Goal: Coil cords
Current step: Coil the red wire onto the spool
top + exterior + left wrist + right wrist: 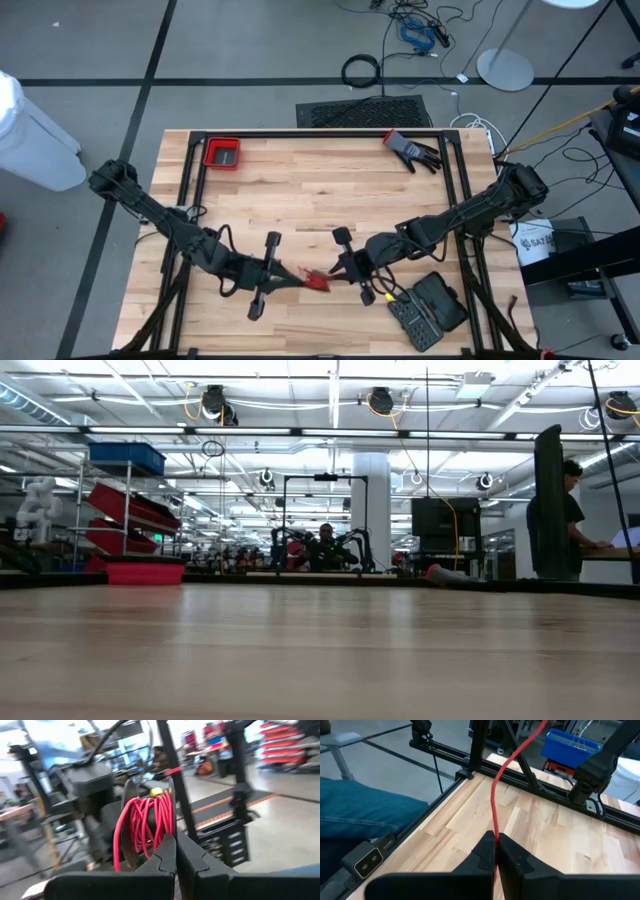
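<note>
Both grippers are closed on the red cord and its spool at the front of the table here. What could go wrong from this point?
The left gripper is shut on a spool of red cord; the loops are wound on it and could spill if that pinch slips. The right gripper is shut on only a single thin strand running slack away from it, so a hard pull might slide it free or drag the spool out of the left.

red cord [494, 815] end hidden between jaws
</note>
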`<action>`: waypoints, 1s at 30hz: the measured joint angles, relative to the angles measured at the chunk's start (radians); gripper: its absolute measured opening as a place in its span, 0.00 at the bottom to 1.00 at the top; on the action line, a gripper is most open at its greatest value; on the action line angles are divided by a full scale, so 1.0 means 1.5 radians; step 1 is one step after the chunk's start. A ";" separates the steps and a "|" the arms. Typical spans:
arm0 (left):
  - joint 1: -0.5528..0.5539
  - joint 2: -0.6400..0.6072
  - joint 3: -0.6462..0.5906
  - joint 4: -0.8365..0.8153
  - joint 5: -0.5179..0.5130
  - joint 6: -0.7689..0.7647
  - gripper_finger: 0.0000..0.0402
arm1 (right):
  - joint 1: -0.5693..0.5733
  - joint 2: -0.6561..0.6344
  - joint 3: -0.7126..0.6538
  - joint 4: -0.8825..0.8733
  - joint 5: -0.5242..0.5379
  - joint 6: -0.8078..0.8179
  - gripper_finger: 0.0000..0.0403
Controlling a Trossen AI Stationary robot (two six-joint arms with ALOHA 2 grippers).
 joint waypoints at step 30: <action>-0.051 -0.066 0.000 -0.136 -0.158 -0.002 0.00 | 0.091 -0.146 0.000 -0.274 0.110 0.157 0.00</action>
